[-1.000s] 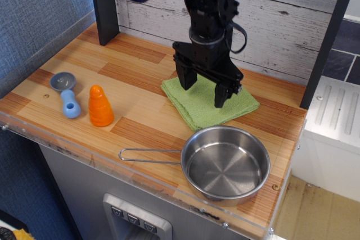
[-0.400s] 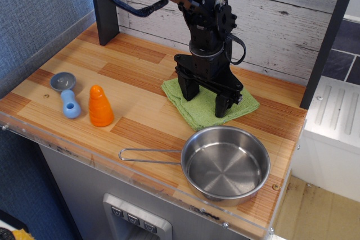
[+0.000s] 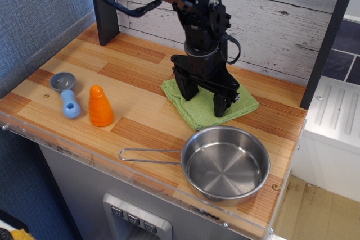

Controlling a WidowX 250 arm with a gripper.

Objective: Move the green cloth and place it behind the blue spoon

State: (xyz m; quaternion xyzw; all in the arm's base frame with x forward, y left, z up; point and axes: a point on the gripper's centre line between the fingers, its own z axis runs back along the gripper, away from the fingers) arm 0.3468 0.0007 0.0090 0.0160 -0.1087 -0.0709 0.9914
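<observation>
No legible text, label, brand, number or sign found. Buttons [image 3: 133, 218] on panel below counter front carry markings, too small to read. Other surfaces unmarked.

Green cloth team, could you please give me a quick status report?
Gripper open, fingers down on the green cloth. Cloth not lifted. Blue spoon far left; orange cone beside it.

Green cloth [image 3: 198, 107]: middle and rear hidden beneath pincer [image 3: 203, 97]. Fingertip contact with cloth indeterminable. Arm cut off at top edge. Worktop [image 3: 140, 122] rear right corner behind dark post.
</observation>
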